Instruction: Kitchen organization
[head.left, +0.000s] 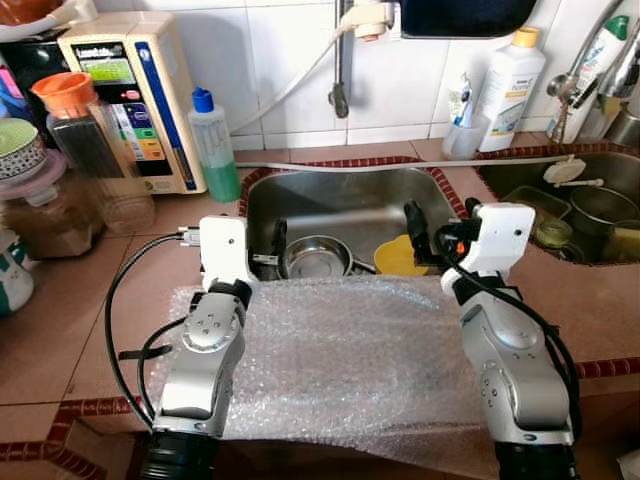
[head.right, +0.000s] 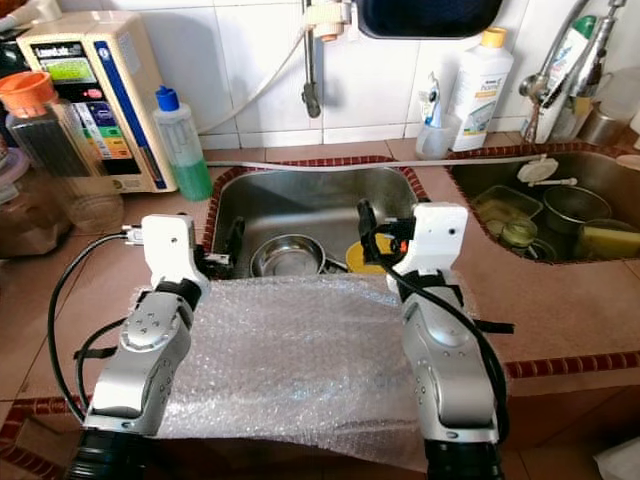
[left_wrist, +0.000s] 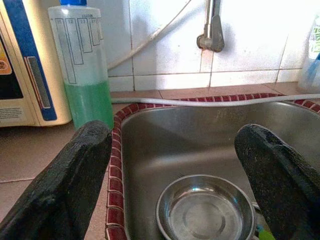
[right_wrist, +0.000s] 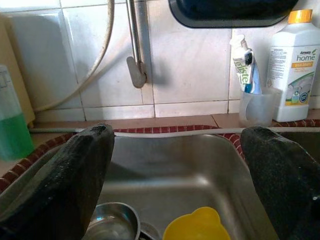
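We stand at the counter with both arms reaching forward over a sheet of bubble wrap (head.left: 350, 350) that lies across the near edge of the left sink (head.left: 340, 195). Our left gripper (head.left: 262, 250) hangs at the sink's near left corner and our right gripper (head.left: 425, 235) at its near right side; in both wrist views the two black fingers stand wide apart with nothing between them, so both pairs of jaws are released.

Down in the basin sit a round steel bowl (head.left: 316, 258) and, to its right, a yellow cup (head.left: 398, 257), the two close together; whether they touch we cannot quite tell from here. The bowl lies ahead of and below the left gripper's fingers, slightly toward the centre, so our left arm is the nearer one for it. The yellow cup lies just below and ahead of the right gripper, nearer that arm. The bowl is round, with no long axis to line up on, so we judge that a grasp would have to take its rim.

On the counter to the left stand a green liquid bottle (head.left: 215, 145) and a water purifier unit (head.left: 135, 100); a white detergent bottle (head.left: 508, 90) stands against the tiles to the right.
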